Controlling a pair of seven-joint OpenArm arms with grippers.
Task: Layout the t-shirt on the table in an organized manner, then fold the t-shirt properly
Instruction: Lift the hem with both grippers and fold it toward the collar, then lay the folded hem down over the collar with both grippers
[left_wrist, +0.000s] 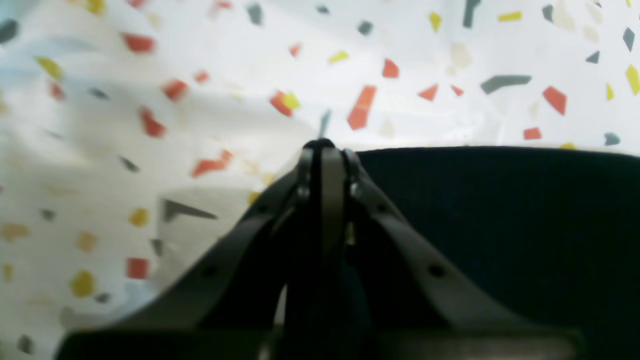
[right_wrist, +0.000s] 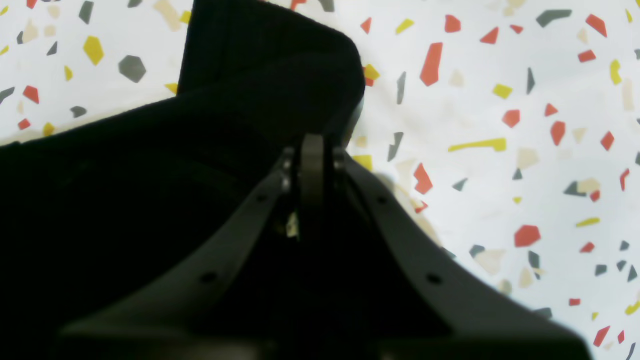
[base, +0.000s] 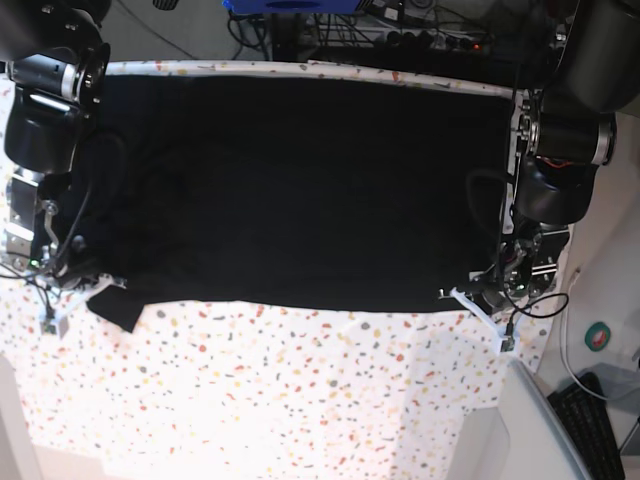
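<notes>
The one t-shirt is giving away very little: it is reading as a flat black mass in the base view, with no print, neckline or label making itself out. Both wrist views are looking past blurred gripper frames that are blocking much of the cloth. The shirt is lying spread across the far half of the single table, its long axis running side to side between the two arms; which end is the collar, I cannot tell. A small flap is poking out at its near corner on the right arm's side. The left gripper is sitting pressed together at the shirt's edge. The right gripper is likewise pressed together over black fabric. Whether either is actually pinching cloth is not showing.
</notes>
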